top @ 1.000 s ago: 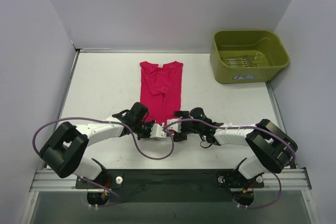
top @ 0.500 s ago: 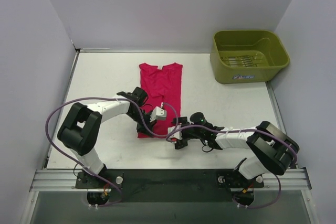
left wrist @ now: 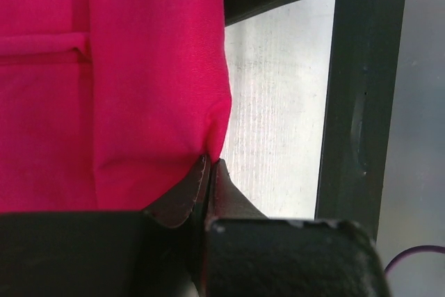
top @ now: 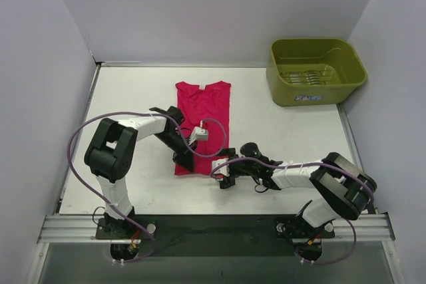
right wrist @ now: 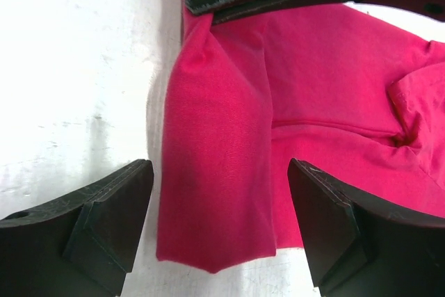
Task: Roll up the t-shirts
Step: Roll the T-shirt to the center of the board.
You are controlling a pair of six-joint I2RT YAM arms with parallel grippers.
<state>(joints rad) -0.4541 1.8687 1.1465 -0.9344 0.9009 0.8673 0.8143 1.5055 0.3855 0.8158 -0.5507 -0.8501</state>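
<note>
While the left end effector (top: 184, 159) pinches the hem of the t-shirt (top: 206, 108), the right end effector (top: 225, 177) stands open beside it
From above, the t-shirt lies as a long narrow strip in the middle of the surface (top: 133, 98), neck away from the arms, both end effectors at its near hem. The left wrist view shows the jaws shut on a puckered fold at the hem's edge. The right wrist view shows wide-apart fingers (right wrist: 104, 213), one on each side of the hem's other near corner, gripping nothing. To start the roll evenly, I judge the right side should take its corner just as near the edge, then both turn the hem over together, straight and tight
</note>
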